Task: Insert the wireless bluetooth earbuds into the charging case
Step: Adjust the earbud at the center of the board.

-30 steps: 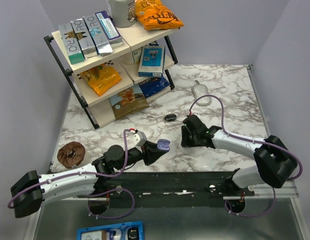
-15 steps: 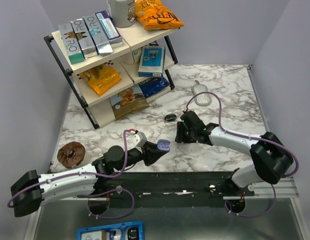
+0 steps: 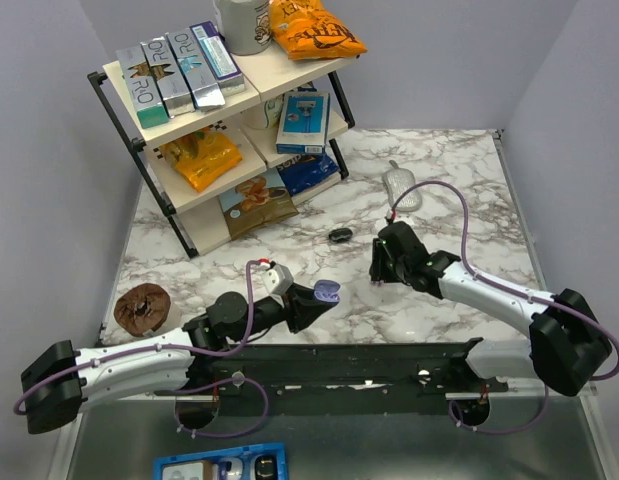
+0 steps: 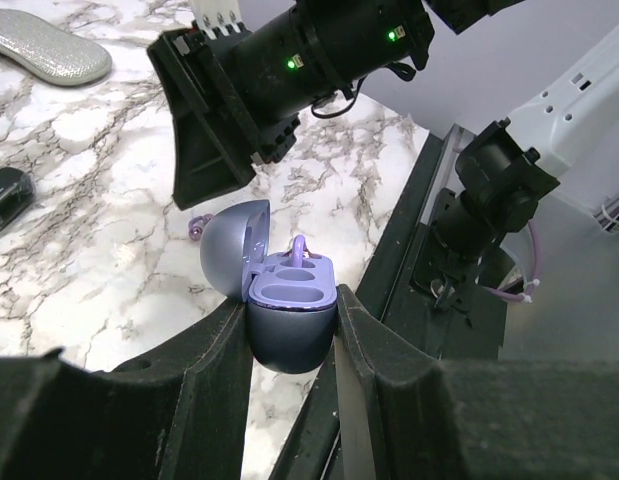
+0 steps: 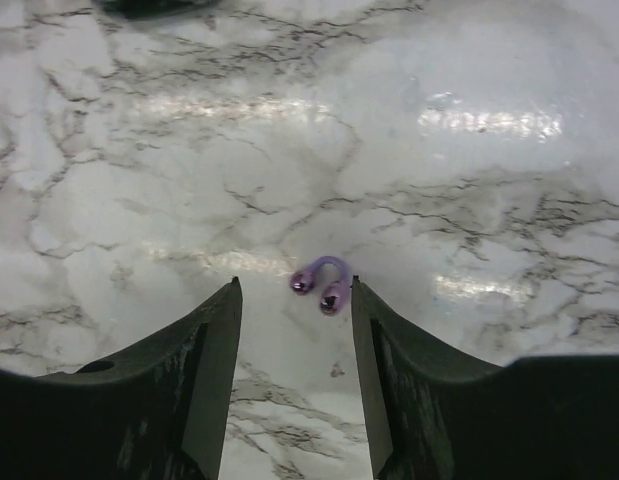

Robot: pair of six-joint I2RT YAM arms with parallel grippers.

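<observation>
Our left claw (image 4: 289, 332) is clamped narrowly on the lower shell of the charging case (image 4: 289, 325), one finger pressed against each side. The case sits right at the fingertips, with its lid (image 4: 229, 245) swung open and away from the claw. A seated purple earbud (image 4: 299, 250) stands in the tray, on the side farthest from the claw's palm.

Our right claw (image 5: 294, 287) is partly spread and holds nothing. Its two dark fingers (image 5: 211, 360) point down at the marble table (image 5: 469, 200). The loose purple earbud (image 5: 323, 283) is a small curved piece. It lies flat on the table in the gap between the fingertips, in line with the tips and a little closer to the finger on the right of the wrist view. We see a sliver of table between it and either finger. The tips are clear of the table.

From above, the right claw hangs near the left claw and the case, off to the case's far right. A glossy black oval object (image 3: 340, 235) lies on the table just beyond the right claw, toward the left.
</observation>
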